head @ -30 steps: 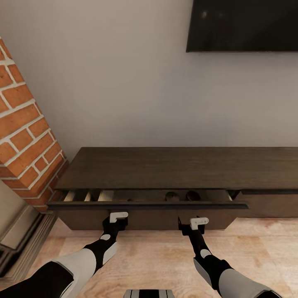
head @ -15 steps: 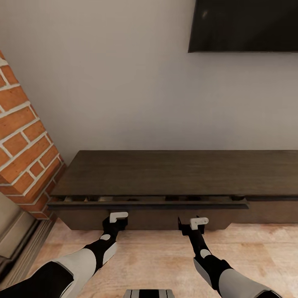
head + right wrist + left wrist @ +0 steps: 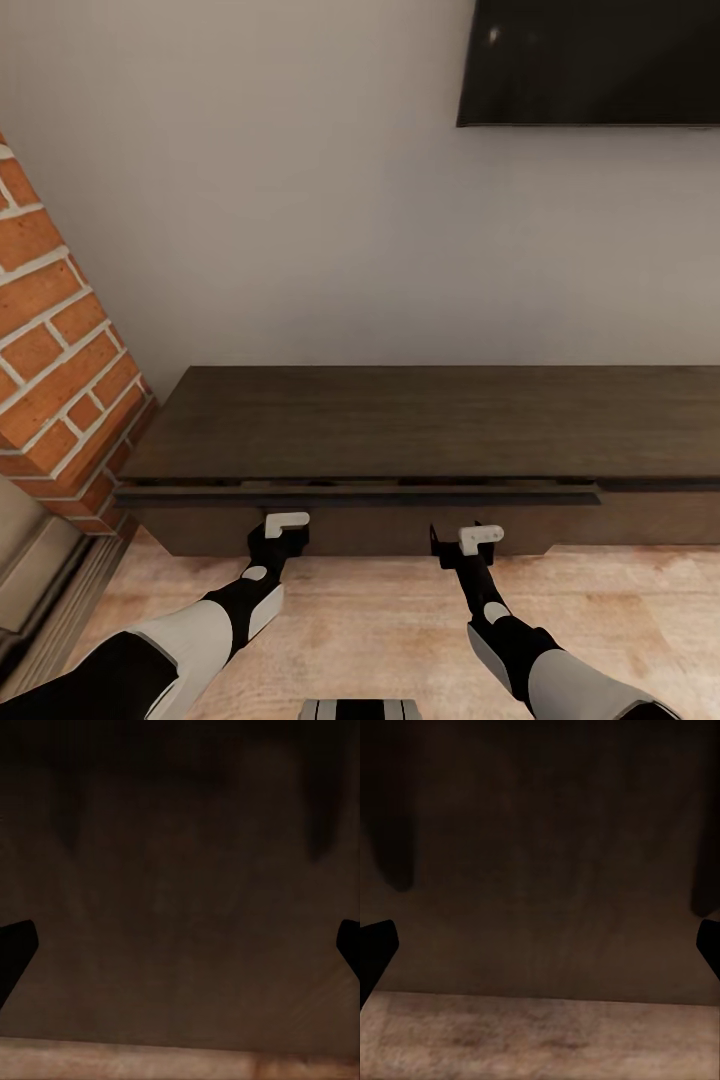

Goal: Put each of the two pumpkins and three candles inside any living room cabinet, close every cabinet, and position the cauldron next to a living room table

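Both claws, left claw [image 3: 287,528] and right claw [image 3: 468,541], spread wide against the cabinet [image 3: 400,440] drawer front, contents hidden.

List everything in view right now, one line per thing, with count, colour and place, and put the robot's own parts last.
Cabinet: one, dark brown, long and low against the wall.
Drawer front: one, dark brown, nearly flush with the cabinet, a thin gap along its top edge.
Wall: one, pale grey, behind the cabinet.
Screen: one, black, on the wall at upper right.
Brick column: one, red-orange with pale mortar, left of the cabinet.
Floor: one, light wood, in front of the cabinet.
Left gripper: one, black and white, open, at the drawer front.
Right gripper: one, black and white, open, at the drawer front.
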